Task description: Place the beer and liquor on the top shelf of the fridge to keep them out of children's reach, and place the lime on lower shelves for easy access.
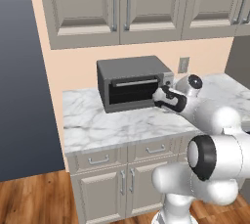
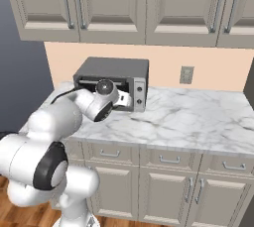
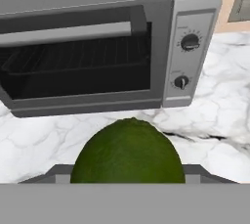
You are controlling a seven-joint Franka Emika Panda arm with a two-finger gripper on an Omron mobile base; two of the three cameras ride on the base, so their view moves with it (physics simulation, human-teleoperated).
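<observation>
White marble counter [image 1: 97,125] holds a silver toaster oven [image 1: 132,82]. Near its front, the gripper [image 3: 128,176] pinches the round green lime [image 3: 128,152].

One lime [image 3: 128,152], one toaster oven [image 3: 97,42]

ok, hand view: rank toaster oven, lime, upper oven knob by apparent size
1. toaster oven, spans most of the frame
2. lime, sits right at the hand, so nearness inflates it; bottom cut off
3. upper oven knob, clearly smallest
</observation>
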